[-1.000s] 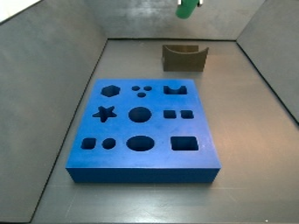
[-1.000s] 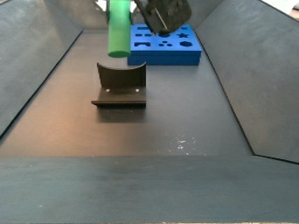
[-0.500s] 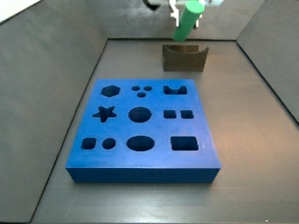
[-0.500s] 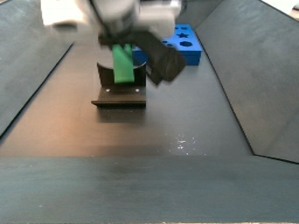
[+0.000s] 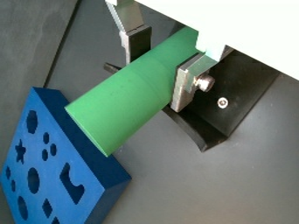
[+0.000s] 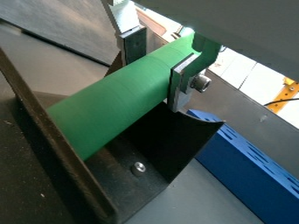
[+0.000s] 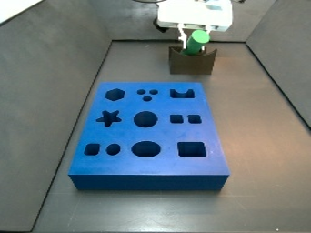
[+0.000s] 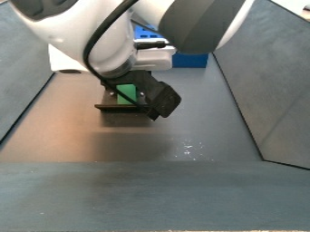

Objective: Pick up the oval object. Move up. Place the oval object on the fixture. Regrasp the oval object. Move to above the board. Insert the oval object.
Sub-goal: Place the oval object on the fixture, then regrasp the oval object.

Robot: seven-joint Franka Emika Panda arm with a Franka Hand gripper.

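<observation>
Bright green, smooth and round-ended, the oval object (image 5: 135, 92) lies clamped between my two flat silver fingers, one plate (image 5: 188, 83) pressed against its side and the other (image 5: 131, 42) against the opposite side, so my gripper (image 5: 160, 61) is closed firmly on the rod. In both wrist views the rod runs out long from my fingers, and its far end is a flat, rounded green face (image 6: 87, 127). Just beneath it sits the fixture (image 6: 176, 153), a small dark olive-brown block whose curved notch opens right under the rod; in a wrist view the dark base plate (image 5: 233, 101) spreads out below my fingers, with a small screw showing in it. I cannot tell from these views whether the rod already touches the notch or hangs just above it. In a side view the green end (image 7: 195, 39) shows at the top of the fixture (image 7: 190, 62), with my white gripper body (image 7: 197, 13) directly over it at the far end of the floor. In a side view from the opposite end, my arm covers most of the fixture, and only a sliver of green (image 8: 126, 91) peeks out. The large, thick blue rectangular board (image 7: 148, 136) with its star, hexagon, circle, square and oval cut-outs lies apart from the fixture, nearer the middle of the dark grey floor (image 7: 255, 173).
</observation>
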